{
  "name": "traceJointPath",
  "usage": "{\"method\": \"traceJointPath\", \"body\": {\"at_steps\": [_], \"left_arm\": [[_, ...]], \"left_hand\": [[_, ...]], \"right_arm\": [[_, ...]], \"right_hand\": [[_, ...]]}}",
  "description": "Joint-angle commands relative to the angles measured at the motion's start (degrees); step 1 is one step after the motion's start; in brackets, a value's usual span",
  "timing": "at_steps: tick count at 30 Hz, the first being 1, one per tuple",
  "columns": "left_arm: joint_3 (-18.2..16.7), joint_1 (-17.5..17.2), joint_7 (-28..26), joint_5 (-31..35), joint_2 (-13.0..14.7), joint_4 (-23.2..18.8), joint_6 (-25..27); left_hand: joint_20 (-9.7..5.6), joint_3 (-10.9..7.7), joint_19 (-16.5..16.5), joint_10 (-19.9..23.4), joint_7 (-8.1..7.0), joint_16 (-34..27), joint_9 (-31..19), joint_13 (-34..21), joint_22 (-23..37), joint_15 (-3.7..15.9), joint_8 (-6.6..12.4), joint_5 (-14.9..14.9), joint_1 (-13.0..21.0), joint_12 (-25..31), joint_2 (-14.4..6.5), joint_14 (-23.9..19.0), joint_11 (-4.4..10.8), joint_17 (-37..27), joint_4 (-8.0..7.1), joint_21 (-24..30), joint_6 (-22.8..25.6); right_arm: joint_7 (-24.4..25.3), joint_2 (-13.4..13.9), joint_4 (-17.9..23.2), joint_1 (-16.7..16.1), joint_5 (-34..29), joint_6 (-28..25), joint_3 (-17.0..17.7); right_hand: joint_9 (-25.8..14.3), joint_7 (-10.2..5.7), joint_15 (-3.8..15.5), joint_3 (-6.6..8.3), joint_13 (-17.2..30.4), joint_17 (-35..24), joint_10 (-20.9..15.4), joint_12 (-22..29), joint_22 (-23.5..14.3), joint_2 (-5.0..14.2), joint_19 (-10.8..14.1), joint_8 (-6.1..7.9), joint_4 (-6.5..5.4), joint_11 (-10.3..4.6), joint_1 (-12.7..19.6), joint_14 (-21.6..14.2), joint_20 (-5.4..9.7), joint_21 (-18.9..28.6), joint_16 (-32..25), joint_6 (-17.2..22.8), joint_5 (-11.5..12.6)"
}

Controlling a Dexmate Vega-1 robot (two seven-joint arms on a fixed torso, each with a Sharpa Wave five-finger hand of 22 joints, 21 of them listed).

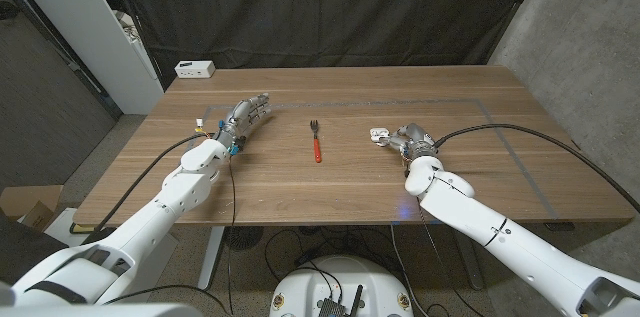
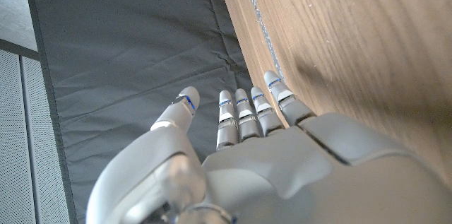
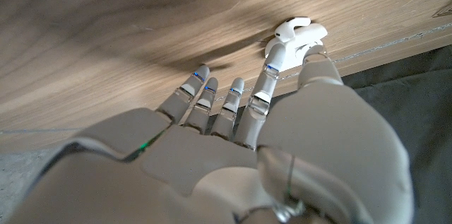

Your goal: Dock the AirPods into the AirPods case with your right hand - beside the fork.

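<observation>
Earbuds: white earbuds [image 3: 296,32] at right hand [image 1: 412,141] fingertips, ten o'clock.
Grip: pinched between thumb and finger.
Fork: fork [image 1: 316,141] at nine o'clock.
Wrist view: earbud stem visible.

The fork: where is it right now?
Head view: the fork lies mid-table between the two hands, red handle toward the robot, with the right hand to its right.

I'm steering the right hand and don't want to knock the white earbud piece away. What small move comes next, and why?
Probably close the fingertips gently on the white AirPods before lifting. The right hand has its fingertips at the white piece on the table, right of the fork, but a firm grip isn't evident yet. The left hand waits apart.
</observation>
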State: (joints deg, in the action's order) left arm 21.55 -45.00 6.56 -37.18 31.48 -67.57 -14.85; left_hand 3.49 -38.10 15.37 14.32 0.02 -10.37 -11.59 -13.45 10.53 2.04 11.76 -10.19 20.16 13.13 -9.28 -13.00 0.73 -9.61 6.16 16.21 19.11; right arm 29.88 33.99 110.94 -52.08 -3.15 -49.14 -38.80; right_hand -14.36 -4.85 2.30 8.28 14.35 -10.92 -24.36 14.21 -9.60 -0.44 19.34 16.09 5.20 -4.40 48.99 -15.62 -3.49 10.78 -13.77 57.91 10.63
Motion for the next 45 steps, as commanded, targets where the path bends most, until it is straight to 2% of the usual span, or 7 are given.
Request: {"method": "traceJointPath", "body": {"at_steps": [1, 7, 15, 20, 25, 34, 45], "left_arm": [[0.01, 0.45, 0.47, -0.06, -0.02, 0.62, 0.05], [0.1, 0.79, 0.32, 0.1, -0.14, 0.92, 0.17], [0.06, 0.98, 0.61, -0.03, -0.34, 1.5, -0.08], [0.1, 1.08, 0.6, -0.05, -0.32, 1.68, 0.19], [0.24, 1.52, 1.06, -0.02, -0.62, 2.55, -0.09], [0.28, 1.89, 1.14, 0.06, -1.07, 3.39, -0.64], [0.69, 3.17, 1.39, 0.71, -2.01, 5.34, -1.75]], "left_hand": [[0.16, -0.08, 0.23, 0.27, -0.24, 0.04, -0.16, -0.13, 0.14, 0.27, 0.02, -0.29, -0.03, 0.36, 0.17, -0.47, -0.22, -0.11, -0.25, -0.2, 0.55], [0.14, -0.1, 0.22, 0.33, -0.24, 0.05, -0.16, -0.14, 0.15, 0.2, 0.03, -0.3, -0.03, 0.38, 0.17, -0.45, -0.13, -0.11, -0.26, -0.24, 0.62], [0.14, -0.12, 0.21, 0.36, -0.34, 0.06, -0.17, -0.15, 0.16, 0.27, 0.02, -0.3, -0.03, 0.39, 0.16, -0.45, -0.24, -0.1, -0.26, -0.32, 0.71], [0.16, -0.11, 0.19, 0.28, -0.38, 0.06, -0.17, -0.15, 0.17, 0.25, 0.01, -0.29, -0.06, 0.35, 0.19, -0.45, -0.15, -0.1, -0.28, -0.38, 0.73], [0.24, -0.13, 0.18, 0.3, -0.38, 0.06, -0.18, -0.16, 0.17, 0.23, -0.01, -0.3, -0.07, 0.36, 0.17, -0.45, -0.23, -0.1, -0.3, -0.43, 0.74], [0.32, -0.14, 0.15, 0.28, -0.27, 0.08, -0.18, -0.17, 0.18, 0.27, -0.02, -0.3, -0.03, 0.34, 0.21, -0.44, -0.16, -0.07, -0.24, -0.53, 0.8], [0.36, -0.15, 0.16, 0.52, -0.14, 0.09, -0.2, -0.18, 0.19, 0.31, 0.03, -0.32, 0.06, 0.44, 0.26, -0.46, -0.16, -0.04, -0.11, -0.63, 1.06]], "right_arm": [[0.21, -0.56, -0.89, 1.43, 1.27, -1.75, -0.71], [0.82, -1.49, -2.02, 2.24, 1.56, -1.86, -1.25], [1.42, -2.42, -3.2, 2.68, 2.15, -1.92, -1.74], [1.63, -2.68, -3.04, 2.58, 2.75, -2.49, -1.74], [2.89, -2.43, -2.8, 1.79, 2.4, -0.7, -1.87], [6.27, -1.69, -2.42, -0.44, 0.23, 4.44, -1.57], [11.39, -3.26, -2.71, -3.22, -2.38, 8.62, -0.22]], "right_hand": [[-0.29, 0.28, 5.09, 0.09, 0.15, -0.11, -0.73, 0.12, -0.09, -0.1, -0.06, -0.27, 0.15, -0.02, -0.06, -0.4, -0.4, -0.08, 0.12, 0.0, 0.61], [-0.46, 0.29, 5.14, 0.22, 0.1, -0.09, -1.1, 0.17, -0.09, 0.0, -0.22, -0.19, 0.4, 0.13, 0.15, -0.48, -0.48, -0.11, 0.21, 0.21, 0.7], [-1.1, -0.18, 5.55, 1.05, 0.0, 0.07, -2.01, 0.25, -0.1, 0.23, -0.16, 0.82, 1.79, 0.03, 2.18, -0.73, -0.05, -0.04, 0.5, 2.2, 1.07], [-1.73, -0.23, 5.76, 1.83, -0.05, 0.18, -2.13, 0.06, -0.09, 0.13, -0.04, 1.33, 3.14, -0.21, 4.42, -0.87, 0.39, 0.01, 0.76, 2.55, 1.43], [-2.6, -0.75, 6.31, 3.35, -0.06, 0.03, -2.43, -0.12, -0.08, 1.55, -0.13, 1.71, 4.08, -0.79, 7.43, -1.17, 0.69, -0.02, 0.79, 2.14, 1.81], [-3.44, -1.02, 7.21, 3.92, 0.16, -0.16, -3.29, 0.06, -0.05, 1.9, 0.32, 2.5, 4.31, -1.65, 9.01, -2.06, 1.53, 0.11, 0.48, 2.68, 1.75], [-4.21, -1.23, 7.52, 4.02, 0.4, -0.47, -2.23, -0.47, -0.05, 1.93, 1.23, 3.16, 4.09, -1.84, 9.46, -2.05, 2.16, 0.35, 0.4, 2.85, 1.62]]}}
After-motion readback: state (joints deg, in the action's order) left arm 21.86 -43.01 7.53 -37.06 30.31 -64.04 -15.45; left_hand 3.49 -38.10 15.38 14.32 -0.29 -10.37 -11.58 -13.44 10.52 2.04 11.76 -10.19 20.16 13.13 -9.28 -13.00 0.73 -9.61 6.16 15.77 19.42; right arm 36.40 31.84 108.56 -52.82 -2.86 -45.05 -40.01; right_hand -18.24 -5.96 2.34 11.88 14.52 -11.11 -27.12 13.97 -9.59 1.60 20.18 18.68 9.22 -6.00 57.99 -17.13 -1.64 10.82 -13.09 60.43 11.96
